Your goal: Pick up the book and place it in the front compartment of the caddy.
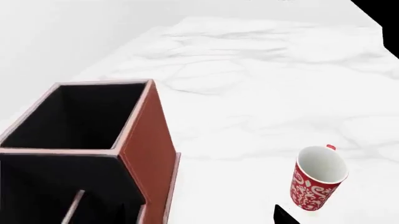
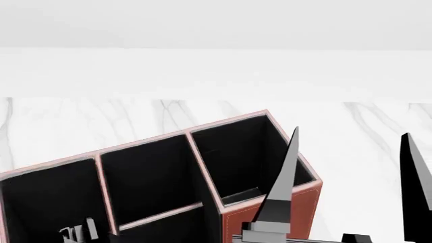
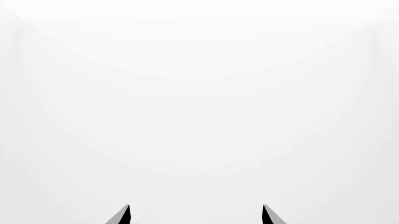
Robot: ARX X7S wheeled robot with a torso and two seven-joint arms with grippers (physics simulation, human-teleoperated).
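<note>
Beside the caddy's (image 2: 169, 172) end cell at 3 o'clock, the right claw (image 2: 354, 147) stands spread wide with nothing between its prongs. No book shows. Left claw open; a mug (image 1: 317, 179) stands on the worktop (image 1: 262, 93).

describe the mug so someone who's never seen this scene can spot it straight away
Start at the white marble table and find the big reddish-brown caddy. The mug stands apart from it on bare marble, in the left wrist view. It is the only small round thing: red with a white swirling pattern, white inside.
</note>
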